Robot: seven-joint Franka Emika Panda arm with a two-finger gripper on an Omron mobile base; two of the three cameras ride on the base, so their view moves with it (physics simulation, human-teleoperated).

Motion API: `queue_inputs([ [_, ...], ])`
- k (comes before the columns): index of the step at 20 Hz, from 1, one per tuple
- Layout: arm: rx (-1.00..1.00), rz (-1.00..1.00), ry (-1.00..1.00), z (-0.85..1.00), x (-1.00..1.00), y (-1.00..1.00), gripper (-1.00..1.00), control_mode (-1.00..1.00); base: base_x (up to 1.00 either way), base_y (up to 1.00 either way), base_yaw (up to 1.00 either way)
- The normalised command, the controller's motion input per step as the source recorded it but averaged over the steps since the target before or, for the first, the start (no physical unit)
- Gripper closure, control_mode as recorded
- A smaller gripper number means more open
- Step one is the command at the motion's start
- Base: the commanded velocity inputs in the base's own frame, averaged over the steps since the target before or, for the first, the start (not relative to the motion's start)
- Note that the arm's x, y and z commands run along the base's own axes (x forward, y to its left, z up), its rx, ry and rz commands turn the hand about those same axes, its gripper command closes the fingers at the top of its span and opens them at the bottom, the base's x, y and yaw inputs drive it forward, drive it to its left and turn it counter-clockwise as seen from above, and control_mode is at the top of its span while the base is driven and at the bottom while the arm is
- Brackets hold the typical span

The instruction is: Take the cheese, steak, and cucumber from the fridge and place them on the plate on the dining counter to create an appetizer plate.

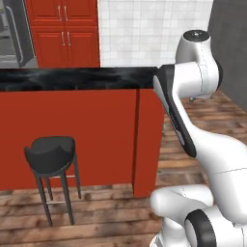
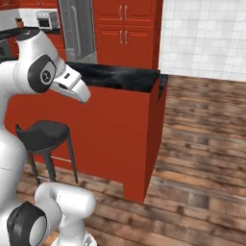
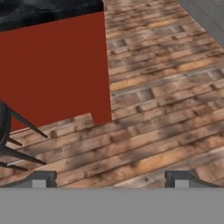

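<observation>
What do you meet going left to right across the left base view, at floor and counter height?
Black stool → red front of the dining counter with its black marbled top → bare plank floor past the counter's end → the robot's white arm.

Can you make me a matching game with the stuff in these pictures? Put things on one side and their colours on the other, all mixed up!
Things:
1. stool
2. counter front
3. floor
4. wall tiles

Colours:
A. white
B. brown wood
C. black
D. red

Pairs: 1-C, 2-D, 3-B, 4-A
</observation>
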Motion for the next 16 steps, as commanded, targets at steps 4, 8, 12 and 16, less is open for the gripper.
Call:
queue_inputs([
  [4,0.00,0.00,0.00,0.00,0.00,0.00,-1.00,1.00,0.24,-1.00,0.13],
  [8,0.00,0.00,0.00,0.00,0.00,0.00,-1.00,1.00,0.53,-1.00,0.14],
  [12,0.00,0.00,0.00,0.00,0.00,0.00,-1.00,1.00,0.98,-1.00,0.15],
  [16,0.00,0.00,0.00,0.00,0.00,0.00,-1.00,1.00,1.00,-1.00,0.16],
])
